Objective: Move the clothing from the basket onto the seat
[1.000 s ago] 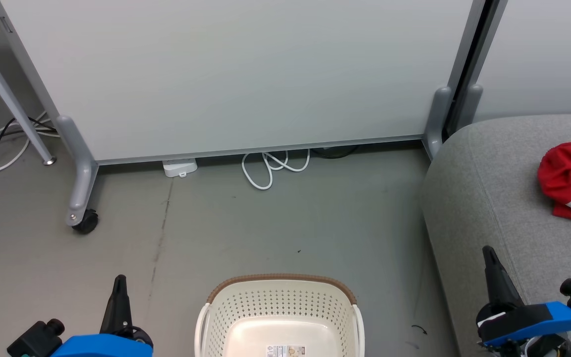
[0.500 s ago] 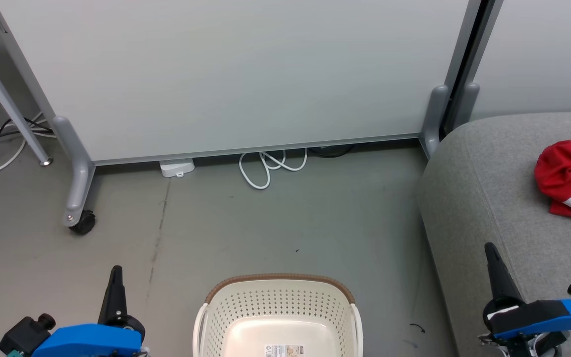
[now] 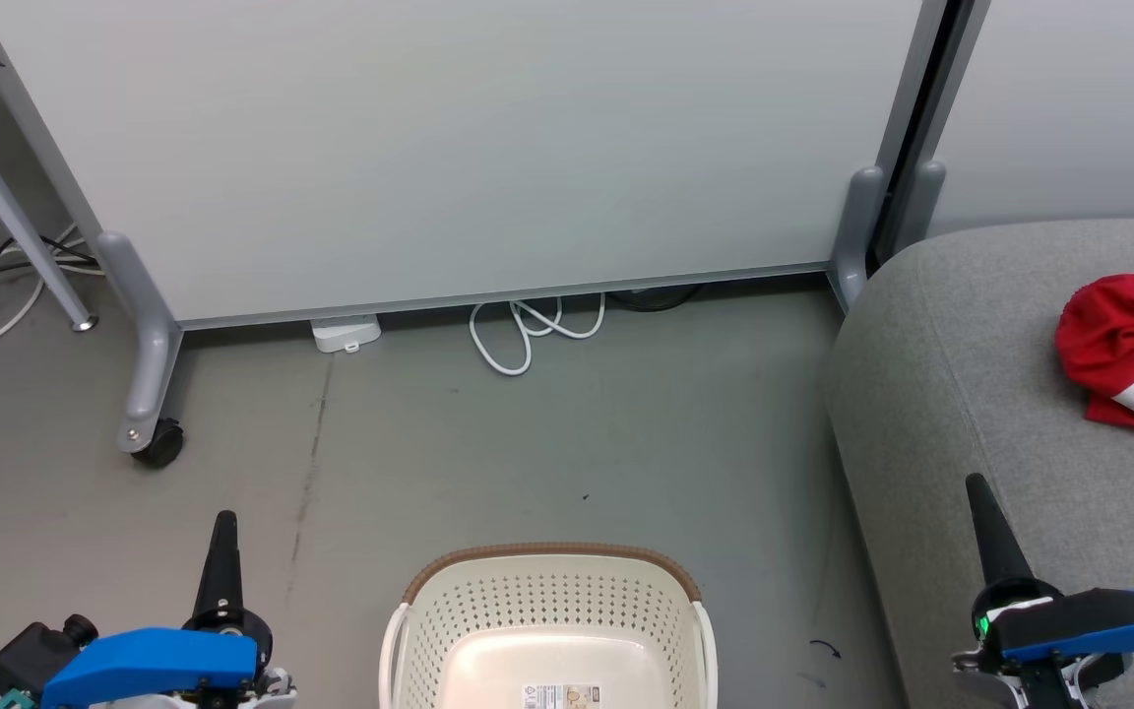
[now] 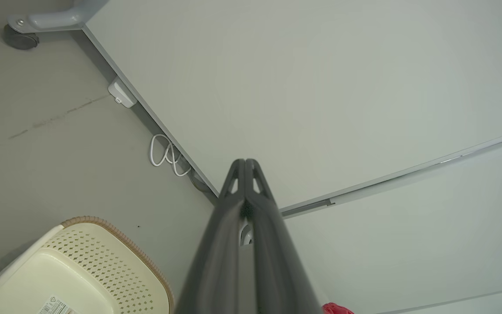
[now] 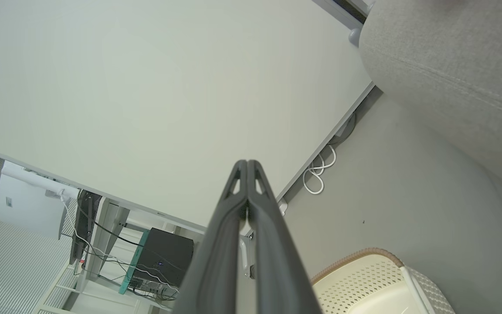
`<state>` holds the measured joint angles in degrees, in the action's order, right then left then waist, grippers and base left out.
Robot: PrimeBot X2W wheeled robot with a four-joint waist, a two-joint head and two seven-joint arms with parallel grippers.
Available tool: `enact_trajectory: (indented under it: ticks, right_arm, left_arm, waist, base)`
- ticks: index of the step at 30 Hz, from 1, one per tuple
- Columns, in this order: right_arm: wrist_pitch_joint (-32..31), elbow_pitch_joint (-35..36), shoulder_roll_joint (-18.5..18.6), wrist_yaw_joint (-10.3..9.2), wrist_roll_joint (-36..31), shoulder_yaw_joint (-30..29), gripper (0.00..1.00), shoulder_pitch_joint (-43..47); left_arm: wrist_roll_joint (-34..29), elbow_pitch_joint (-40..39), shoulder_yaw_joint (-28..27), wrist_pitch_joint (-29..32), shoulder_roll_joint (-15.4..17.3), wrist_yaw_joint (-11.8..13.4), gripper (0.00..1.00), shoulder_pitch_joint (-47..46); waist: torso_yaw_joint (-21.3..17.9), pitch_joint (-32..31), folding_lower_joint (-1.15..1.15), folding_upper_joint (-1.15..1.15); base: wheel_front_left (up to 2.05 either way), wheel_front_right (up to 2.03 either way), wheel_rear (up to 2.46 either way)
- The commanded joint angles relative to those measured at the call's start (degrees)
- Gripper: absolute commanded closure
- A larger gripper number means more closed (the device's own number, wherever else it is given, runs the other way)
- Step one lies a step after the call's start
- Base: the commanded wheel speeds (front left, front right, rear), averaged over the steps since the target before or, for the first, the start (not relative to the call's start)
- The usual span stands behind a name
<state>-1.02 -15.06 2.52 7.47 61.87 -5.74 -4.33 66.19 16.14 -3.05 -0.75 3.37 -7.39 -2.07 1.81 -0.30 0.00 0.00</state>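
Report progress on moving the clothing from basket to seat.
Done: red clothing lies on the seat; the basket looks bare where visible. In hand: nothing, left gripper and right gripper shut and empty. Left: probably nothing, though the basket's near end is out of frame.

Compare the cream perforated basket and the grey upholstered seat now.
The cream perforated plastic basket shows a bare bottom with a label; the grey upholstered seat carries red-and-white clothing. The basket is holed plastic and smaller; the seat textured fabric, far larger. Both stand on the floor.
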Motion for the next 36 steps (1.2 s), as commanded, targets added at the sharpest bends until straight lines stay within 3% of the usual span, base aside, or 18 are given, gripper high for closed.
enact_trajectory:
  ticks: [1, 36]
  right_arm:
    - [-0.36, 0.77, 0.41, 0.03, 1.81, -0.15, 1.00, -1.34]
    - [-3.90, 1.03, 0.50, 0.04, 20.78, -0.63, 1.00, -1.98]
  left_arm:
    - [1.51, -0.72, -0.49, 0.40, 0.13, -0.09, 1.00, -1.45]
    - [17.75, -1.72, -2.61, 5.07, -0.27, -0.15, 1.00, -3.48]
  waist:
    - [-0.05, 0.01, 0.00, 0.00]
    - [-1.10, 0.29, 0.00, 0.00]
  base:
    - [0.00, 0.00, 0.00]
    - [0.00, 0.00, 0.00]
